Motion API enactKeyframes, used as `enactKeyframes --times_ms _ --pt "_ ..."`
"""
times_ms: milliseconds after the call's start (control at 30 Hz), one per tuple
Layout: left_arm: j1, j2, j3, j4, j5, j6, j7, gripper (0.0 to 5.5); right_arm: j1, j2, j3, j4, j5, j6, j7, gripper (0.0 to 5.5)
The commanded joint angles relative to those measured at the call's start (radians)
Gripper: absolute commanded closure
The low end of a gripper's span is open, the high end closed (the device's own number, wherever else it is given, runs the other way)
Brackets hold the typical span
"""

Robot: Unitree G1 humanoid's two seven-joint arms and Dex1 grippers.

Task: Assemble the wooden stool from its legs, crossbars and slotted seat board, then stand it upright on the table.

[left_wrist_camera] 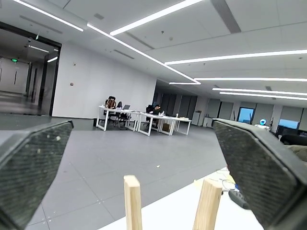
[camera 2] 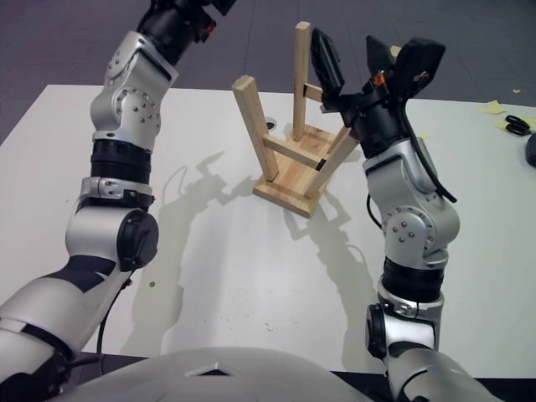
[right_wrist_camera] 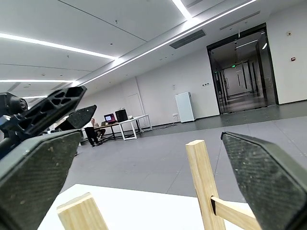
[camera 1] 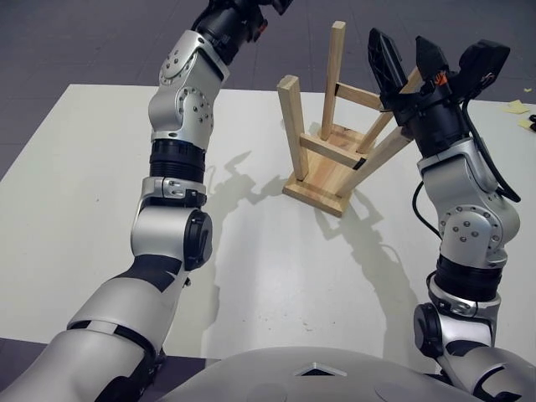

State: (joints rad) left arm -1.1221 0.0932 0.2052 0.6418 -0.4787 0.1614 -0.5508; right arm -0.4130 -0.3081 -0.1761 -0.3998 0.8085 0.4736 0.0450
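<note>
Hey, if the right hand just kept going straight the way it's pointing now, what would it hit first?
I cannot tell what it would hit first, or how far off that is. The wrist view shows legs of the upturned stool between the open fingers of the right hand.

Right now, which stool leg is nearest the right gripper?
The near-right leg, slanting up on the robot's right: its upper end runs behind the base of the open right gripper. The rest stand clear of it.
</note>
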Motion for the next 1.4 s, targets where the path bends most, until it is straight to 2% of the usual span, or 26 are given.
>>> enactKeyframes --times_ms 33,167,300,433,633,867,1067,1267,1400 --pt "0.004 -0.034 -0.025 0.023 -0.023 0.034 -0.098 0.12 -0.015 0.017 -0.016 -0.001 -0.009 -0.005 0.008 0.1" --pt "0.063 -0.038 -0.099 0.077 0.03 0.068 -0.186 0.12 0.008 0.018 -0.006 -0.009 -0.017 0.024 0.005 0.1" --pt "0.173 -0.011 -0.17 0.15 0.125 0.057 -0.201 0.12 0.039 -0.032 0.05 -0.017 -0.072 0.082 0.041 0.1" --pt "0.199 -0.008 -0.115 0.157 0.096 0.046 -0.152 0.12 0.029 -0.023 0.029 -0.019 -0.065 0.081 0.057 0.1" --pt "0.143 -0.006 -0.026 -0.103 -0.021 0.108 -0.089 0.12 -0.068 0.057 -0.091 -0.021 0.072 0.029 0.022 0.1" --pt "0.096 0.022 0.025 -0.317 -0.112 0.211 -0.02 0.12 -0.189 0.032 -0.19 -0.015 0.175 0.028 -0.05 0.1" --pt "0.134 0.008 -0.018 -0.295 -0.098 0.235 -0.033 0.12 -0.061 0.029 -0.1 -0.023 0.113 0.076 -0.029 0.1" --pt "0.22 -0.019 -0.111 -0.075 0.016 0.171 -0.072 0.12 0.168 -0.021 0.036 0.028 -0.066 0.112 0.046 0.1" --pt "0.246 -0.023 -0.116 -0.043 0.034 0.154 -0.085 0.12 0.153 -0.002 0.027 0.019 -0.064 0.09 0.056 0.1"
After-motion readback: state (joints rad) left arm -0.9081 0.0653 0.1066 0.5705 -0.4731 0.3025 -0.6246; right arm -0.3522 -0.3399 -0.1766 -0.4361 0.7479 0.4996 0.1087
